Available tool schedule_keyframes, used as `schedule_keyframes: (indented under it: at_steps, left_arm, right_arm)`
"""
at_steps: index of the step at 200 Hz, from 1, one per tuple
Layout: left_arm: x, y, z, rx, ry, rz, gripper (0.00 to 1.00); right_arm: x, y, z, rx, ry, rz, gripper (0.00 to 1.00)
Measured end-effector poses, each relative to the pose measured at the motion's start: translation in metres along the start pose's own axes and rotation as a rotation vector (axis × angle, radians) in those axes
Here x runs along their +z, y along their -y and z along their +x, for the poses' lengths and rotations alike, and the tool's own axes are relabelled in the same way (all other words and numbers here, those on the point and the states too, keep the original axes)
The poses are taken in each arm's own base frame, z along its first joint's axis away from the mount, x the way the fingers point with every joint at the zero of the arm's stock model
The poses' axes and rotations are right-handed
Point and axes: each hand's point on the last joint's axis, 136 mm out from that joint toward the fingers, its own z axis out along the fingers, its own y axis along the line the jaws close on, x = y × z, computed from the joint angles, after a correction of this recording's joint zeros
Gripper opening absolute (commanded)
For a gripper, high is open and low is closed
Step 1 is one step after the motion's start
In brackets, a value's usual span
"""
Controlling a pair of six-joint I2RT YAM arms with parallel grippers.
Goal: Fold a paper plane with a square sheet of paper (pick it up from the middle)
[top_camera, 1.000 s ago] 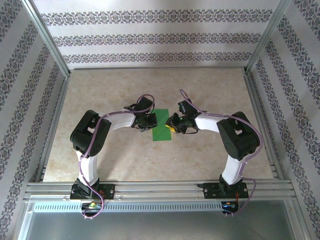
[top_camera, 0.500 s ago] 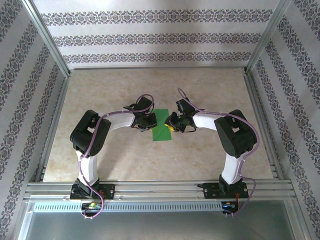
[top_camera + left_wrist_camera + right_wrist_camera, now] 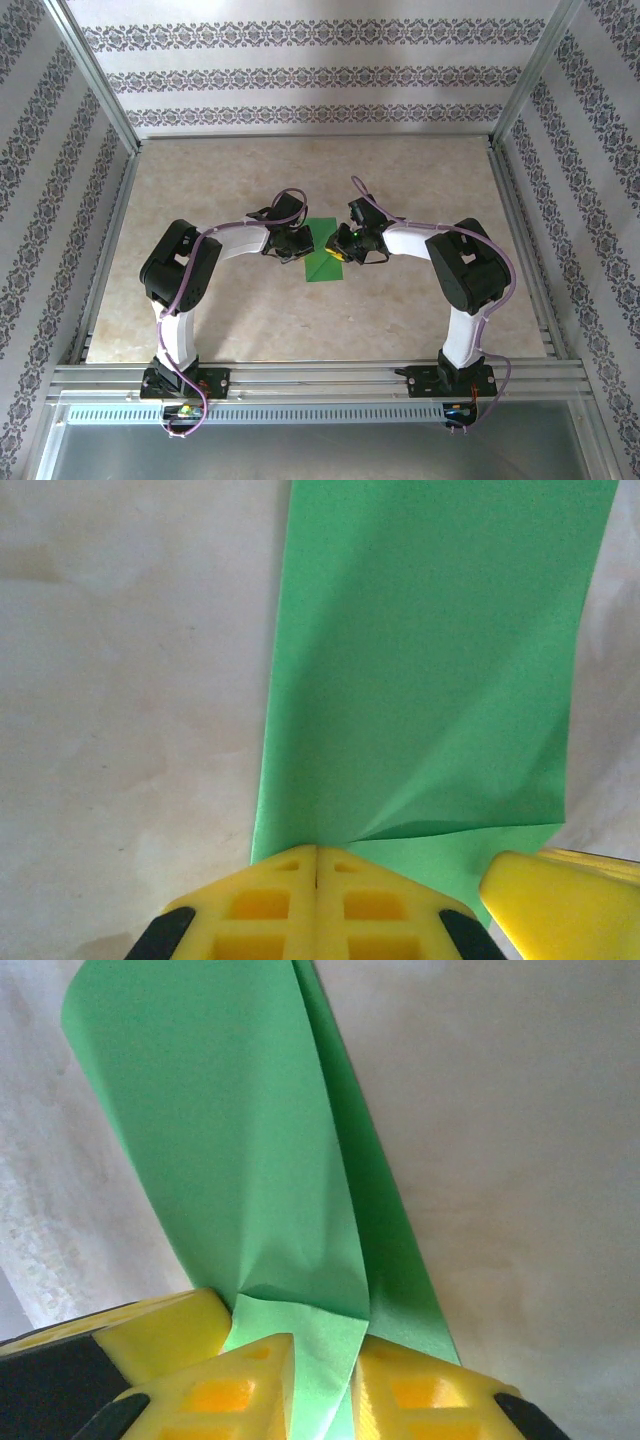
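The square sheet of paper [image 3: 323, 264] is bright green and lies folded at the table's middle. My left gripper [image 3: 303, 244] is shut, its closed tips [image 3: 316, 848] at the middle of the paper's left side. My right gripper [image 3: 338, 251] meets it from the right. Its jaws [image 3: 322, 1345] stand a little apart, and a raised flap of the paper [image 3: 230, 1110] bulges up between them, touching both fingers. One right finger [image 3: 560, 900] shows at the lower right of the left wrist view. No paper plane shape is formed.
The beige table top [image 3: 230, 180] is boxed in by patterned walls and a metal frame [image 3: 310, 372] along the near edge. Both arms bend inward, their wrists nearly touching over the paper.
My right gripper has edged left and slightly farther onto the paper while its jaws narrowed. The left gripper and the paper's place on the table are unchanged.
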Motion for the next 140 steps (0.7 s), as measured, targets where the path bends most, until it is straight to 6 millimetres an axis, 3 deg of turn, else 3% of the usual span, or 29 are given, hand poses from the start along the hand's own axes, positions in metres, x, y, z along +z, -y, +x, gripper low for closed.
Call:
schedule_keyframes:
  at_steps: [81, 122, 140]
  left_arm:
    - [0.0, 0.0, 0.0, -0.001, -0.001, 0.002, 0.05]
    - [-0.003, 0.0, -0.003, -0.009, -0.019, 0.025, 0.14]
    - [-0.016, 0.001, -0.011, -0.011, -0.006, 0.058, 0.22]
  right_arm:
    - [0.002, -0.015, 0.006, -0.034, -0.023, -0.065, 0.15]
    - [0.002, -0.017, 0.004, -0.056, -0.013, -0.079, 0.04]
    - [0.001, -0.017, 0.001, -0.072, 0.001, -0.099, 0.03]
